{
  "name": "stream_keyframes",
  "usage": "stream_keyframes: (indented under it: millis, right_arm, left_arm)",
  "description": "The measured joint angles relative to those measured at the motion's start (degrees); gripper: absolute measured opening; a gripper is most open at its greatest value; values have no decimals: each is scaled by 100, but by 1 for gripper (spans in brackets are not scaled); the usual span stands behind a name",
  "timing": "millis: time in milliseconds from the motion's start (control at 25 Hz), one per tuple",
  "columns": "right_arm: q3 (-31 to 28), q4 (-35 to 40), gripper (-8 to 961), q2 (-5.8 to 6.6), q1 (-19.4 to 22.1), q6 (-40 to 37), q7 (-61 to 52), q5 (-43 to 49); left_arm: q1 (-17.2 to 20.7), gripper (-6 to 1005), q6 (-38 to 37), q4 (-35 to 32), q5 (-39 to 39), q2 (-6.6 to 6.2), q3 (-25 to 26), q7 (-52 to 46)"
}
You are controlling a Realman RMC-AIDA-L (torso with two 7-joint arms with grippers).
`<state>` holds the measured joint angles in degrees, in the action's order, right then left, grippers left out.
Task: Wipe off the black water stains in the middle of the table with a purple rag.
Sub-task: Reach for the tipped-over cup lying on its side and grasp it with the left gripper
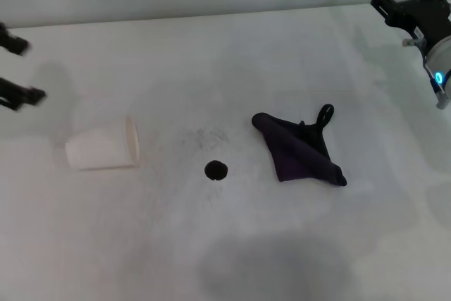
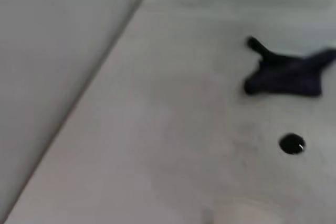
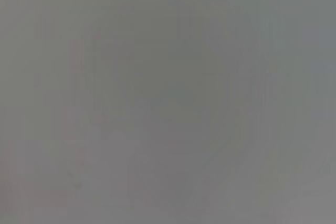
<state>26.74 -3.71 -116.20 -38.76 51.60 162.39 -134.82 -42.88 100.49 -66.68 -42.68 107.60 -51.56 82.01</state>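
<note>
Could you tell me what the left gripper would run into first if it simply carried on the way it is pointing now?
Probably the paper cup: the left gripper points down and rightward, toward the cup close ahead of it on the left of the table. The height is uncertain, though.

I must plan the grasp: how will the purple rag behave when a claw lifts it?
The purple rag lies creased in soft folds on the table, so it will probably hang limp. It looks thin, so likely light. Its corner loop may dangle or catch.
</note>
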Motion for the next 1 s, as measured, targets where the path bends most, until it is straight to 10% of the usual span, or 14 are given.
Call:
stream_keyframes:
  millis: [200,520,1000]
  right_arm:
    - [-4,-6,869,0,27,12,-2,-12]
    - [-2,42,869,0,-4,18,-132,-18]
    - [-49,77,868,0,-50,18,-155,-43]
  left_arm:
    - [-19,885,-75,-307,579,535,-57,434]
    - [52,885,-651,-254,1142,978,-736,424]
    - [167,884,-1814,609,995,1112,-1290,664]
